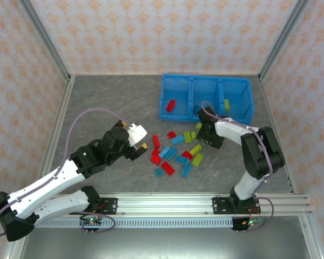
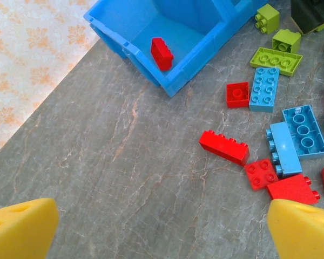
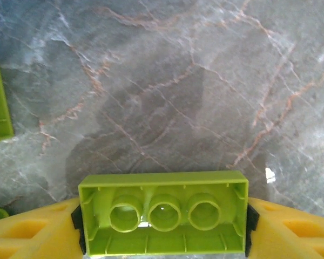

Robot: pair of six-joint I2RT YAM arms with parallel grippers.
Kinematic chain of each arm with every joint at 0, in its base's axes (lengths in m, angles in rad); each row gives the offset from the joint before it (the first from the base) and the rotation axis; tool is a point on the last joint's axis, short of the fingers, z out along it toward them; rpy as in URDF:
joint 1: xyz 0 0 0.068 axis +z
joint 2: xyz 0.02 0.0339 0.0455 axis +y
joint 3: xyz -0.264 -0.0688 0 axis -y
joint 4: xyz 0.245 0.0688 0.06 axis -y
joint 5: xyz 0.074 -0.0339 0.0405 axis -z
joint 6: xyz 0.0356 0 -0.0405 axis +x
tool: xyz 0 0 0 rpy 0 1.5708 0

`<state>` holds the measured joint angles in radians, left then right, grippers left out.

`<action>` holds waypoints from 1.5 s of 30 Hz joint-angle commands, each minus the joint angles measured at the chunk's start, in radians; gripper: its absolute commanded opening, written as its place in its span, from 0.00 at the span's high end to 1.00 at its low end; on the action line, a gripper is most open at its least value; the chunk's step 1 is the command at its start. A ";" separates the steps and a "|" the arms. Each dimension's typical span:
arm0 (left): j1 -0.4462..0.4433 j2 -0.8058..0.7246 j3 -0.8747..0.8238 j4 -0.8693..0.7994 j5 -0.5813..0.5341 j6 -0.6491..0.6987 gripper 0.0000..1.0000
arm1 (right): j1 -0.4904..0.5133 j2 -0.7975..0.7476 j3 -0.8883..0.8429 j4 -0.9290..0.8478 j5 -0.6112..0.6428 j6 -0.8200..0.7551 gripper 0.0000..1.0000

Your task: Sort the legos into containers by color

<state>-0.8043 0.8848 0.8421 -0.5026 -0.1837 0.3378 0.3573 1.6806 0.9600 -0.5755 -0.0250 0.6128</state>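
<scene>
Right hand (image 3: 162, 229) clamped on green brick (image 3: 162, 213), end to end — right compartment (image 1: 238, 96) lies just beyond. Left hand (image 2: 162, 229) apart.

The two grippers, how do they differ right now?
The left gripper is open and empty; the right gripper is shut on a yellow-green brick. The left gripper hovers left of the brick pile; the right gripper sits just before the blue bin. Both have yellow fingers.
</scene>
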 commanded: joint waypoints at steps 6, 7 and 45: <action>0.004 -0.026 -0.031 0.043 -0.047 0.021 0.00 | -0.007 -0.212 -0.006 -0.076 0.098 0.039 0.38; 0.003 -0.030 -0.037 0.048 -0.047 0.026 0.00 | -0.014 -0.262 0.007 -0.087 0.121 0.042 0.39; 0.079 0.093 0.119 0.010 -0.063 -0.446 0.09 | -0.306 -0.363 0.284 -0.109 -0.218 -0.091 0.02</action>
<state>-0.7349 0.9230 0.8612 -0.4717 -0.2649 0.1280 -0.0154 1.4475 1.3079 -0.7017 -0.1623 0.5667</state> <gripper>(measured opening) 0.918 0.975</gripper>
